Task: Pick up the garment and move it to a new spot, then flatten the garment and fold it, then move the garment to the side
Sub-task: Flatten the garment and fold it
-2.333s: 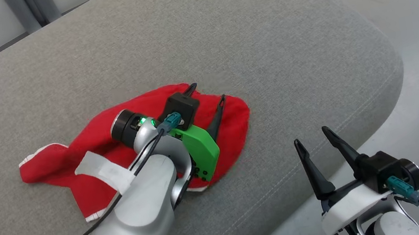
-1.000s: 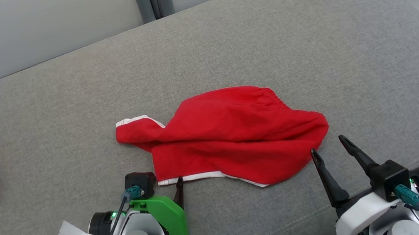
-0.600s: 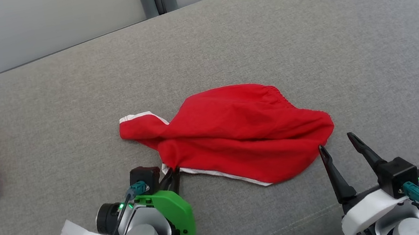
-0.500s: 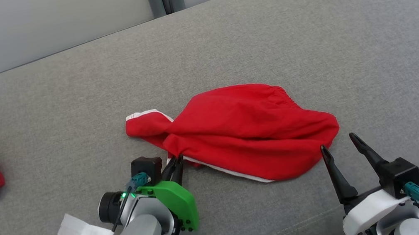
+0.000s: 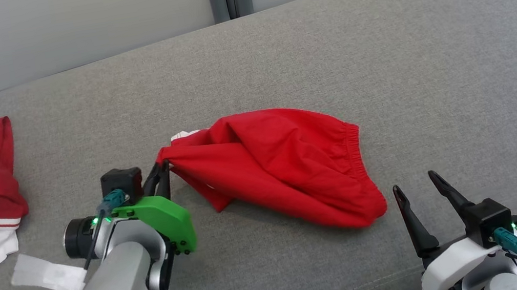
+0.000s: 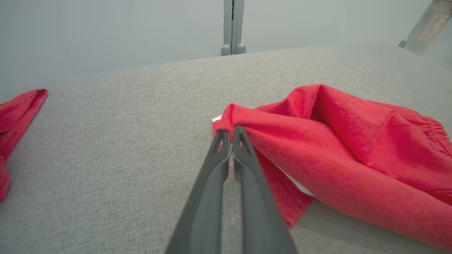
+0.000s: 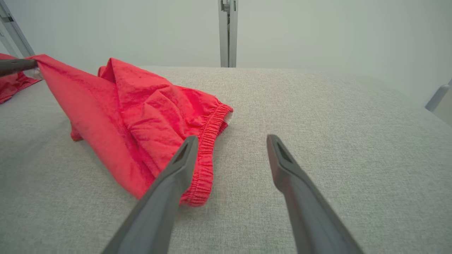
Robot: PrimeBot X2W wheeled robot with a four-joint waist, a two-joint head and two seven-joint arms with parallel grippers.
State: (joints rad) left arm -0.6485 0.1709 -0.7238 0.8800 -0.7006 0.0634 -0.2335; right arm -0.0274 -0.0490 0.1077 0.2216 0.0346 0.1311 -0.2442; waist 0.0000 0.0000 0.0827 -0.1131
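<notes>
Left tool (image 5: pixel 163 169), open a second ago, is now clamped on the left leg corner of the red shorts (image 5: pixel 287 161) and has drawn it up and leftward, bunching the cloth on the grey cushion (image 5: pixel 381 68). Right tool (image 5: pixel 414 181), jaws spread and empty, waits just off the shorts' right, waistband end. The pick-up-and-move step appears to be under way.

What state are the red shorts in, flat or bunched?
Bunched: the red shorts lie creased and doubled over, one corner pinched and raised by the shut left hand.
</notes>
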